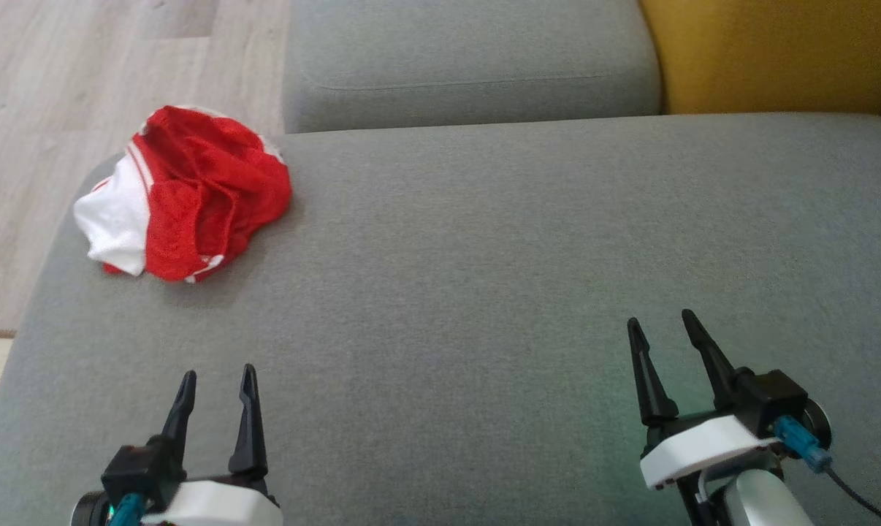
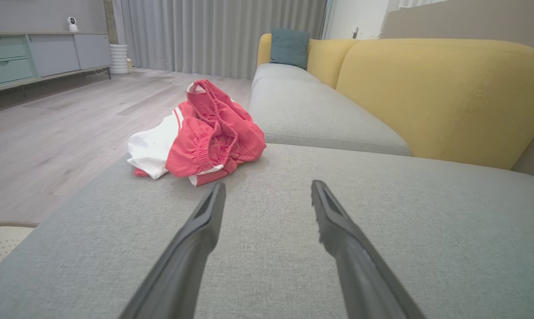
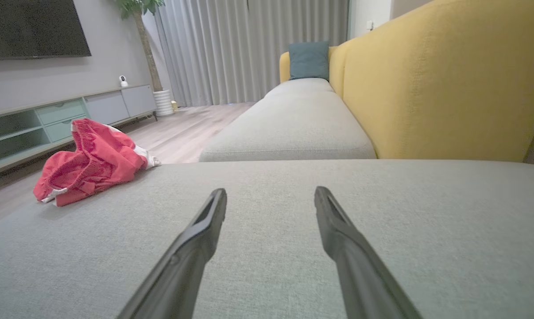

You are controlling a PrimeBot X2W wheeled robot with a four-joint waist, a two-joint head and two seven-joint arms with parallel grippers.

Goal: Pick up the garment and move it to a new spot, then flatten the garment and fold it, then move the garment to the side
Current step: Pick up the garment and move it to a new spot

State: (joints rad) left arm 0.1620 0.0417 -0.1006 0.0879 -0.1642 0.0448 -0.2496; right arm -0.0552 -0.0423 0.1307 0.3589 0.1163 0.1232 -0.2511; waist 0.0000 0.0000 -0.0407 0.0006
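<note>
The garment [image 1: 185, 193] lies crumpled in a red heap with a white part on its left, at the far left corner of the grey cushion [image 1: 484, 292]. No lettering shows on it. The left wrist view has the garment [image 2: 200, 133] a short way ahead of the fingers, slightly left. From the right wrist the garment [image 3: 87, 161] sits far off to the left. My left gripper [image 1: 218, 383] hovers open near the cushion's front left, well short of the heap. My right gripper [image 1: 660, 325] is open at the front right, with nothing between its fingers.
A second grey seat cushion [image 1: 470, 66] adjoins at the back, with a yellow backrest [image 1: 776, 51] to the right. Wooden floor [image 1: 68, 88] drops off beyond the cushion's left edge. A low cabinet [image 3: 63, 119] stands across the room.
</note>
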